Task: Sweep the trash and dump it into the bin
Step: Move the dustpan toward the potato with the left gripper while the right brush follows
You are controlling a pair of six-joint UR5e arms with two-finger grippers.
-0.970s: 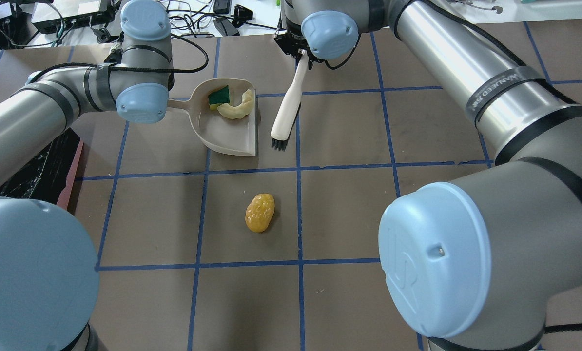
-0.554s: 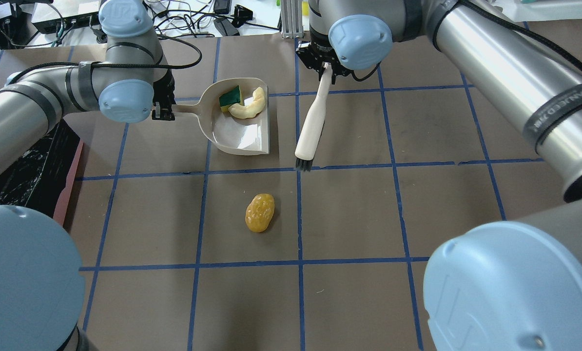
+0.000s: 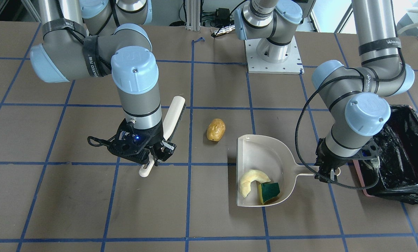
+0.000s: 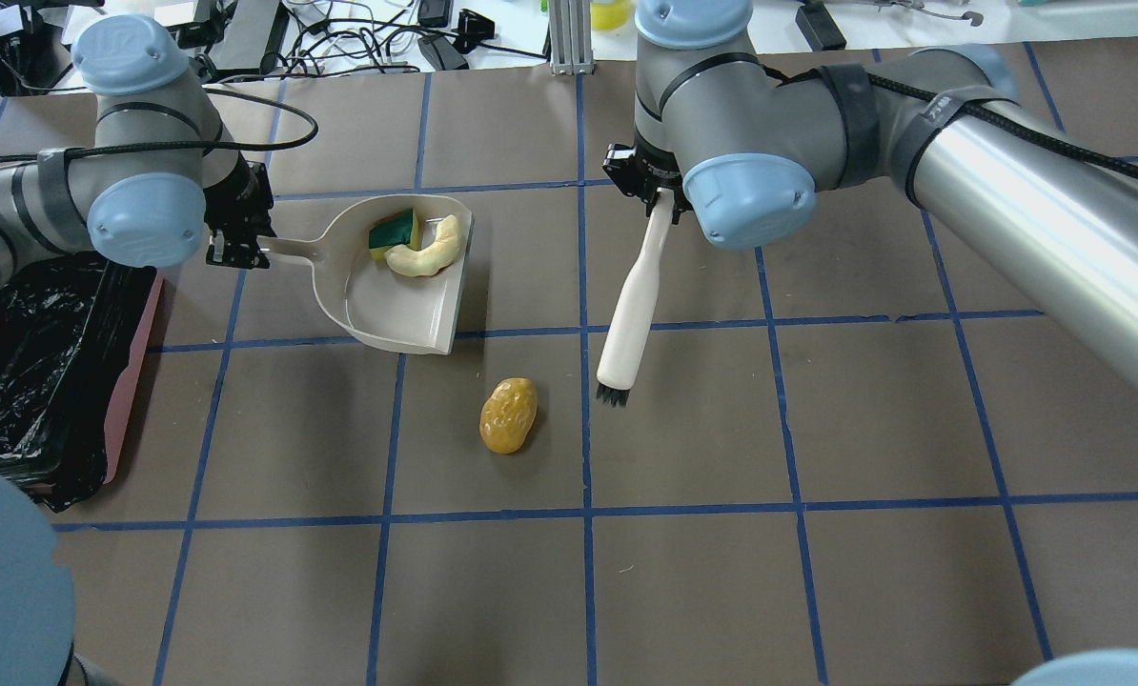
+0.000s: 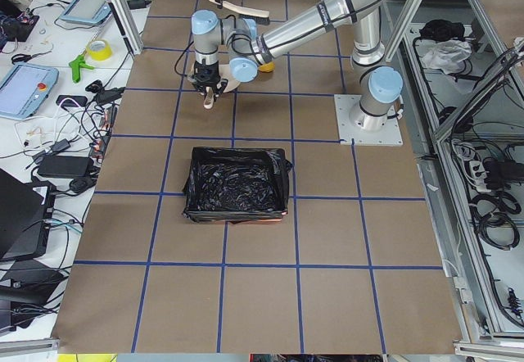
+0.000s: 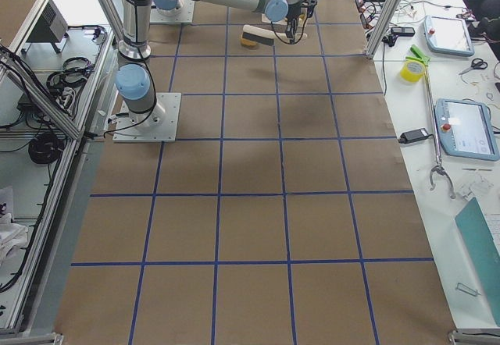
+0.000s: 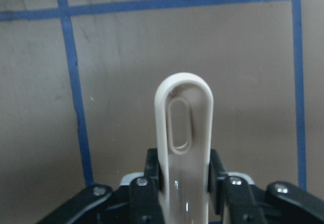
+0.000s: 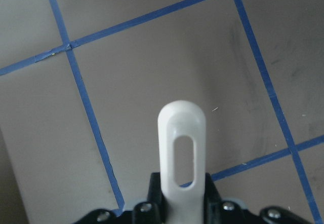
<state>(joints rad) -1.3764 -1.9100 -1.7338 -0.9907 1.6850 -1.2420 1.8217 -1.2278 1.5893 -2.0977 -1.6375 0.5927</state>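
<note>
Right hand (image 4: 658, 193) (clamping the brush (image 4: 632, 312)) hangs, seemingly raised, beyond the lump (image 4: 508, 415).

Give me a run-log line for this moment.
left pincer: shut on dustpan handle | right pincer: shut on brush | sponge, crescent: in dustpan | potato: outside dustpan, apart from brush | bin: holds none of them

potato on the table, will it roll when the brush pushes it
Probably yes: the potato is rounded and oblong, so it may tumble unevenly and veer. Its glossy skin suggests light plastic, so the brush should move it easily.
</note>
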